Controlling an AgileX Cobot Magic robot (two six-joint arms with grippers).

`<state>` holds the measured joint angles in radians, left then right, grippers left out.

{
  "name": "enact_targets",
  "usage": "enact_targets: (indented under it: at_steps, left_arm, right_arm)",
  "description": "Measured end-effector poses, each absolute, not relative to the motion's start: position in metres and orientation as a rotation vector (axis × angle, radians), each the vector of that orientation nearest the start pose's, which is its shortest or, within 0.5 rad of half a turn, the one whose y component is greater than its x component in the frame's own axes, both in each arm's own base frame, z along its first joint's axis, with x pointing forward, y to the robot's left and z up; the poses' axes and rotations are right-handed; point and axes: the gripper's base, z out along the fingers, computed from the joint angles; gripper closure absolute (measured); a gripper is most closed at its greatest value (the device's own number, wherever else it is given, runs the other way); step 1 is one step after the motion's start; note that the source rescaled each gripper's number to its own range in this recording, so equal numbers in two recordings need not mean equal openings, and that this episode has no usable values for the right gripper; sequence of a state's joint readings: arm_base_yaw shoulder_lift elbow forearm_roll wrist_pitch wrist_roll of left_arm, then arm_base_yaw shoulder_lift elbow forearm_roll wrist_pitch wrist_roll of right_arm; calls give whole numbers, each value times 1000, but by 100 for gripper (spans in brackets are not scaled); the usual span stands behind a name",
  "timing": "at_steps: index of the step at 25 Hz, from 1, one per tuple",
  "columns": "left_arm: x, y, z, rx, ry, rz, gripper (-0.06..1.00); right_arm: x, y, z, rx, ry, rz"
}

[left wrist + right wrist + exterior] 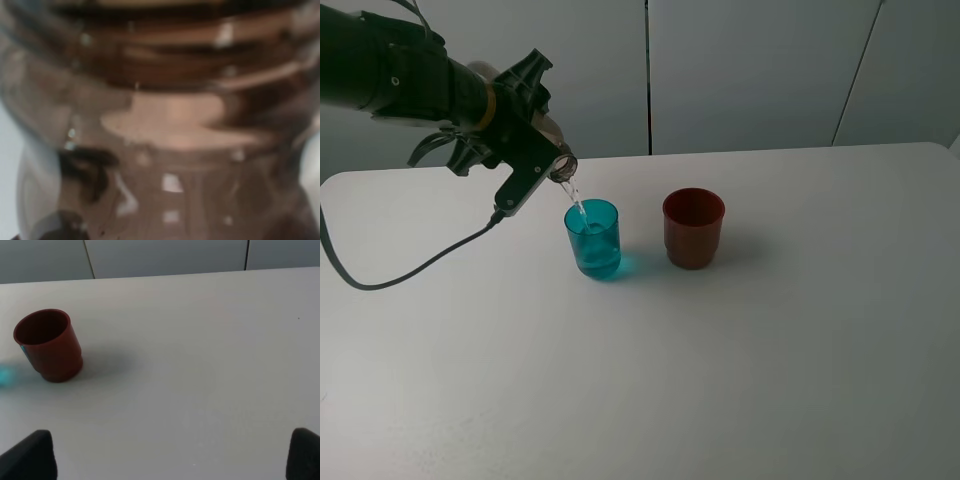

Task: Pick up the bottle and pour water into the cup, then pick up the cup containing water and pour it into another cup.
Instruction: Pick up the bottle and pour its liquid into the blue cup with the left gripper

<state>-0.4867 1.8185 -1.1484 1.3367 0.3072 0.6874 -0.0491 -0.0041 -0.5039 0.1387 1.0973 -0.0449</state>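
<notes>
Brownish clear plastic bottle (165,120), clamped in my closed left fingers (520,182).
Tilted, it pours water (576,205) into the translucent teal tumbler (592,238) on the white bench (770,350), beside the dark red plastic cup (694,228); my right fingers (30,455) stand wide apart, empty.

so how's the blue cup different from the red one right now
The blue cup is slimmer and see-through teal; the red cup is wider and dark red. The blue cup is taking a thin stream from the bottle; the red cup gets nothing and looks empty. Both stand upright on the table, apart.
</notes>
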Motion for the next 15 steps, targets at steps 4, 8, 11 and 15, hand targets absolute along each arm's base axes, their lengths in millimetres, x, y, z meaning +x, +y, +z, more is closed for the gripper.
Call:
enact_targets:
  at_steps: [4,8,11,15]
  left_arm:
    - [363,-162,215,-3026,-1258,-1469,94]
    - [364,-162,215,-3027,-1227,-1481,94]
    - [364,-162,215,-3027,-1215,-1486,94]
    - [364,-163,215,-3029,-1213,-1485,94]
  right_arm:
    - [-7,12,276,-6,2067,109]
    - [-7,12,276,-6,2067,109]
    - [-7,12,276,-6,2067,109]
    - [-7,12,276,-6,2067,109]
